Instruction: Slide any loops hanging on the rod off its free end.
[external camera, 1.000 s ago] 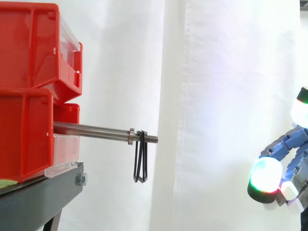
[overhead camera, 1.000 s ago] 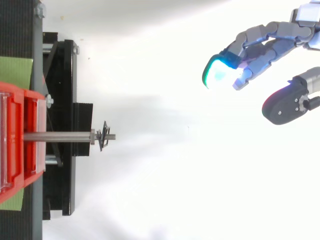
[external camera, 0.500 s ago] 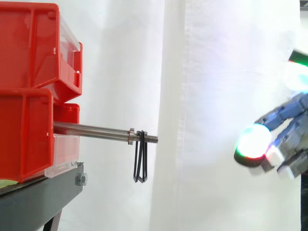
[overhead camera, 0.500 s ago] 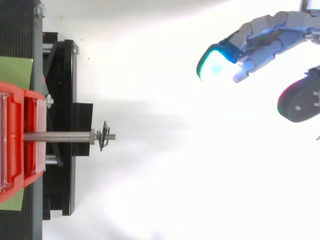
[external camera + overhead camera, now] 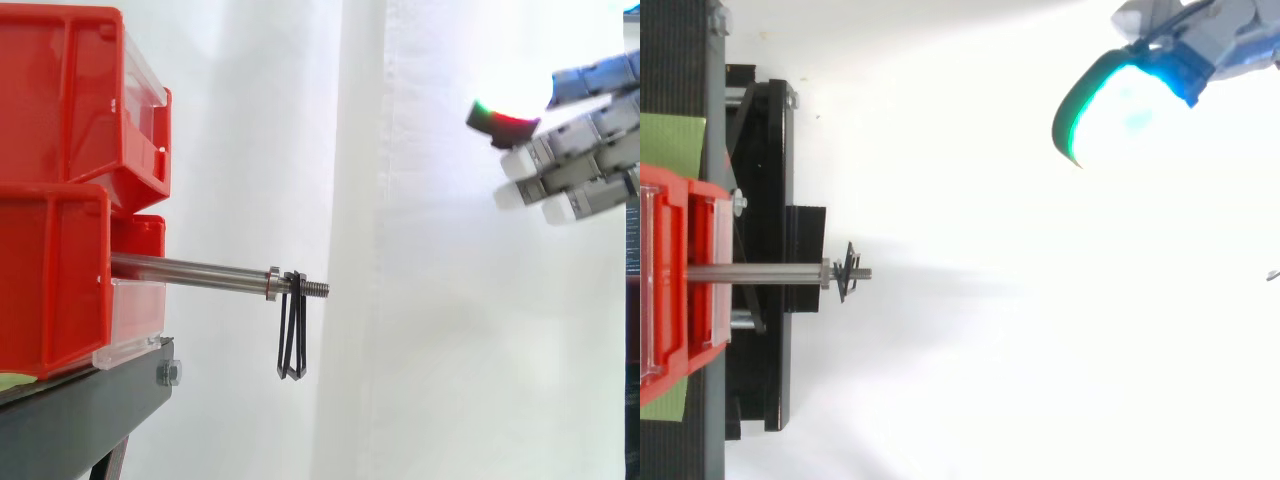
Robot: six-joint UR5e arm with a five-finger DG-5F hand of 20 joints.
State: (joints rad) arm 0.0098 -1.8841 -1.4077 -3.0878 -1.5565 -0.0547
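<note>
A metal rod (image 5: 190, 270) sticks out to the right from between the red bins, ending in a threaded free tip. Black loops (image 5: 291, 335) hang from it just behind that tip, past a small collar; from above the loops (image 5: 848, 272) show as a short dark bar across the rod (image 5: 760, 272). My hand (image 5: 590, 140) hovers high at the right, well above and far to the right of the rod's tip, fingers stretched out leftward and holding nothing. In the top view the hand (image 5: 1180, 50) sits at the upper right corner, a cyan-green pad facing the camera.
Two stacked red bins (image 5: 60, 100) stand on a black stand (image 5: 80, 410) at the left. A white curtain (image 5: 450, 300) hangs behind. Open space lies between the rod's tip and the hand.
The hand has risen from low at the right to high at the right, its fingers straightening out. In the top view it moved toward the upper edge. Rod and loops have not moved.
</note>
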